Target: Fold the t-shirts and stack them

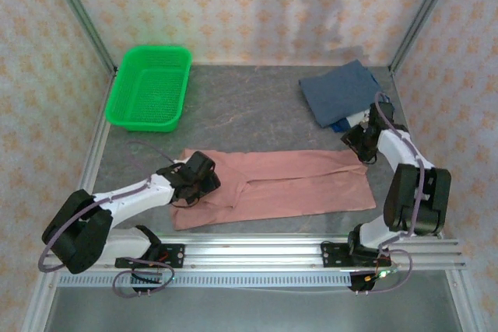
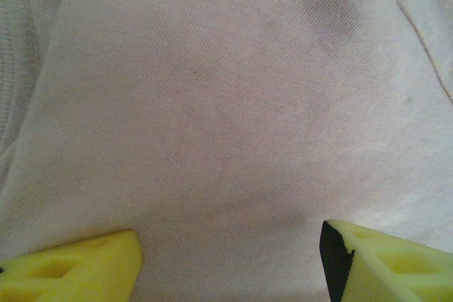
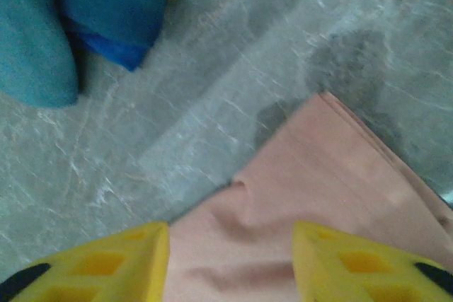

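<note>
On the bench (image 1: 249,118), a blue t-shirt (image 1: 341,92) lies folded. Left claw (image 2: 230,256) and right claw (image 3: 230,259) gape over the half-folded pink t-shirt (image 1: 296,184).

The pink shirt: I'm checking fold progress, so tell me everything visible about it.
The pink shirt is soft cloth, folded into a long band lying flat across the table. Creases run near its left end. The open left hand is over that end; the open right hand straddles its far right corner.
</note>
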`<state>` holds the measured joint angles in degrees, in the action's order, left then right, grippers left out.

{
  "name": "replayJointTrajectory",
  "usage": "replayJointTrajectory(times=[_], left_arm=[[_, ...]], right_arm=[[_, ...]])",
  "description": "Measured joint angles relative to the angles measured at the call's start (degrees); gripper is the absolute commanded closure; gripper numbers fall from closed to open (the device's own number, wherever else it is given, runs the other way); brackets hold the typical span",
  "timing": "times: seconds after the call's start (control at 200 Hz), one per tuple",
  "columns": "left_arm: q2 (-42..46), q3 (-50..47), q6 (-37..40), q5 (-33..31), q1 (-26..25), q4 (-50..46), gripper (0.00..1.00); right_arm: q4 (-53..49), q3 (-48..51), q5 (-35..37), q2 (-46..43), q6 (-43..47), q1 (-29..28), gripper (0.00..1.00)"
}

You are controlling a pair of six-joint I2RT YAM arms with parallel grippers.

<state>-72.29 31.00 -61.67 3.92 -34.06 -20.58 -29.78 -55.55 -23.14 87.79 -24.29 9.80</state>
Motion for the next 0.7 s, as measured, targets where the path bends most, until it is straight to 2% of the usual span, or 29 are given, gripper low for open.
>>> replayJointTrajectory(times=[0.055,0.11,0.28,0.51,0.701], left_arm=[[0.3,-0.4,0.0,0.0,0.0,0.5,0.30],[0.4,-0.4,0.0,0.0,0.0,0.6,0.30],[0.5,-0.5,0.0,0.0,0.0,0.6,0.30],[0.7,-0.5,-0.2,-0.2,0.0,0.5,0.29],[0.6,-0.5,-0.2,-0.2,0.0,0.5,0.29]], right_arm=[[1.0,-0.9,-0.7,2.1,0.6,0.0,0.75],[1.4,-1.3,-1.3,3.8,0.6,0.0,0.79],[2.0,1.5,-2.4,3.8,1.2,0.0,0.82],[-1.3,11.8,-2.3,-3.5,1.8,0.0,0.85],[-4.8,14.4,-1.0,-9.7,1.8,0.0,0.85]])
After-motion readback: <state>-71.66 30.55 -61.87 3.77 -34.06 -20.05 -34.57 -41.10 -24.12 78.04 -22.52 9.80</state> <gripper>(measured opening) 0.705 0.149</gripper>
